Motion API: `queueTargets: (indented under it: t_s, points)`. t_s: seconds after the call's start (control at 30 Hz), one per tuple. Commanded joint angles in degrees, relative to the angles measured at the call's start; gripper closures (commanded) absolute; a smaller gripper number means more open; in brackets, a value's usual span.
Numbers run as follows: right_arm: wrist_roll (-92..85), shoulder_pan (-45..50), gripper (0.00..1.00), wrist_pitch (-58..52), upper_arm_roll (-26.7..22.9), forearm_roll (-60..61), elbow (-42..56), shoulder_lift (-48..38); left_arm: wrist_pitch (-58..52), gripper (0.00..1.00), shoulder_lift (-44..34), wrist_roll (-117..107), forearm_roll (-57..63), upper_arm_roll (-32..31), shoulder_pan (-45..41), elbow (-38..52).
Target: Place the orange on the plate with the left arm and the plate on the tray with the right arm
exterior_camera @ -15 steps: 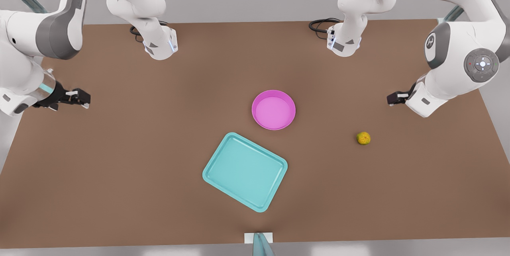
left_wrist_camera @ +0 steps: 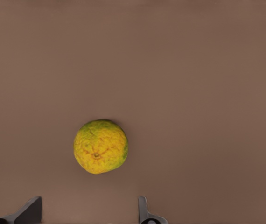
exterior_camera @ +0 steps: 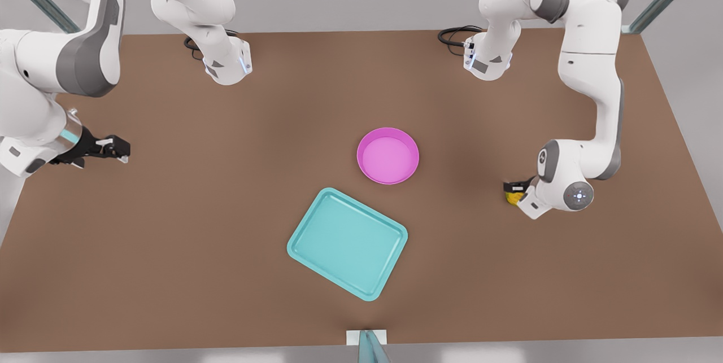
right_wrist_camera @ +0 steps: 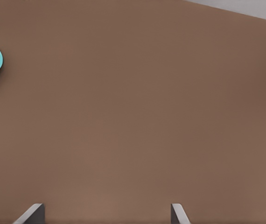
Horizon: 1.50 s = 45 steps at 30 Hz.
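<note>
Left hand (exterior_camera: 515,189) spread wide above orange (left_wrist_camera: 101,146), right hand (exterior_camera: 116,148) spread, waiting over table (exterior_camera: 226,210), no writing legible

In the front view the left gripper (exterior_camera: 515,187) and wrist cover most of the orange (exterior_camera: 512,199).

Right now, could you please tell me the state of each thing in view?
orange: on the table, not gripped
plate: empty, on the table beside the tray
tray: empty
left hand: open, above the orange
right hand: open, waiting at the front view's left
</note>
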Motion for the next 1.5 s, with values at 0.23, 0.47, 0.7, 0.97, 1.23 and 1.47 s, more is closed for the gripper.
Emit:
queueTargets:
  t_s: [0.23, 0.47, 0.7, 0.97, 1.23, 1.47]
  points:
    - [-1.8, 0.0, 0.0, 0.6, -0.1, 0.0, 0.0, 0.4, 7.4, 0.0, 3.2, 6.9, 0.1, 0.2, 0.6, -0.2]
    - [-1.8, 0.0, 0.0, 0.7, 0.0, 0.1, 0.2, 1.1, 7.5, 0.0, 6.8, 6.3, 0.1, 0.2, 0.7, -0.3]
    - [-1.9, -0.2, 0.0, 0.8, -0.1, 0.2, 0.1, 1.6, 7.8, 0.04, 7.7, 6.3, 0.1, 0.2, 0.7, -0.3]
    - [-2.2, -0.8, 0.0, 0.7, -0.1, 0.5, 0.0, 1.6, 8.3, 0.37, 6.3, 6.0, 0.0, 0.2, 0.6, -0.2]
    - [-2.4, -1.2, 0.0, 0.8, -0.1, 0.6, 0.0, 1.9, -9.2, 0.36, 2.8, -17.5, -0.9, -3.4, -18.0, 9.1]
    - [-2.4, -1.6, 0.0, 0.7, -0.1, 0.6, -0.1, 2.0, -8.9, 0.36, 13.2, -42.9, -5.6, -3.5, -43.0, 21.8]
